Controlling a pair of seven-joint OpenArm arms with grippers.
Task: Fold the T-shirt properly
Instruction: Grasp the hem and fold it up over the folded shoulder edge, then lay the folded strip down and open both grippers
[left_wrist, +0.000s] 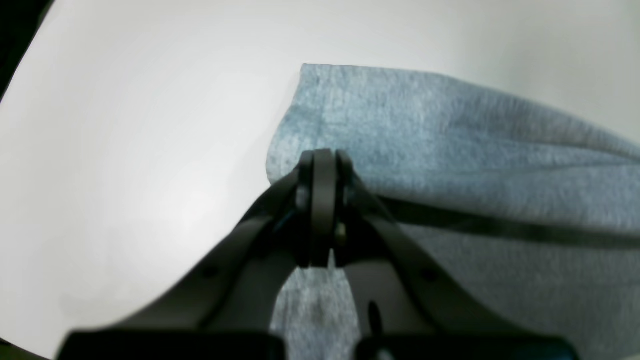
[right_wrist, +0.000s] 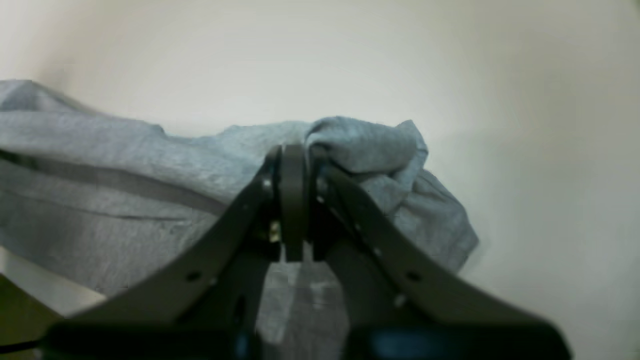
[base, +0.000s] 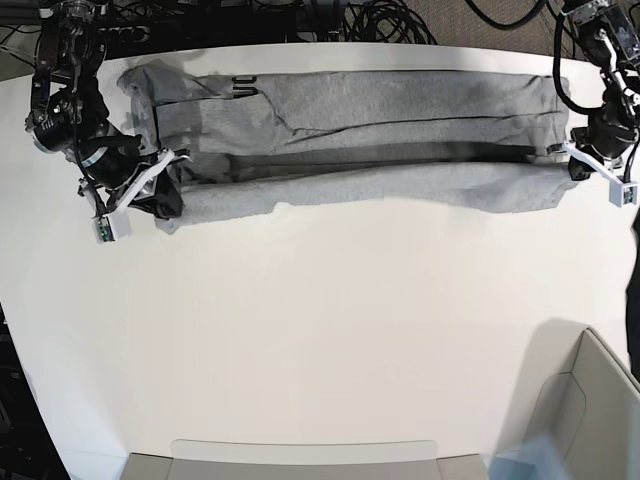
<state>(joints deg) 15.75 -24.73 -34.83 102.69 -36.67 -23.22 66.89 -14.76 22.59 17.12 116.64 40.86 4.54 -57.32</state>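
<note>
**Shirt stretched between both arms**

The heather light-grey cotton T-shirt (base: 350, 150) lies in a long band across the far side of the white desk (base: 330, 340). The left pincer (left_wrist: 324, 162) is pressed together on the cloth's edge at one end; the right pincer (right_wrist: 294, 155) pinches bunched fabric at the other end.

Indistinct black lettering on T-shirt (base: 350, 110), illegible.
</note>
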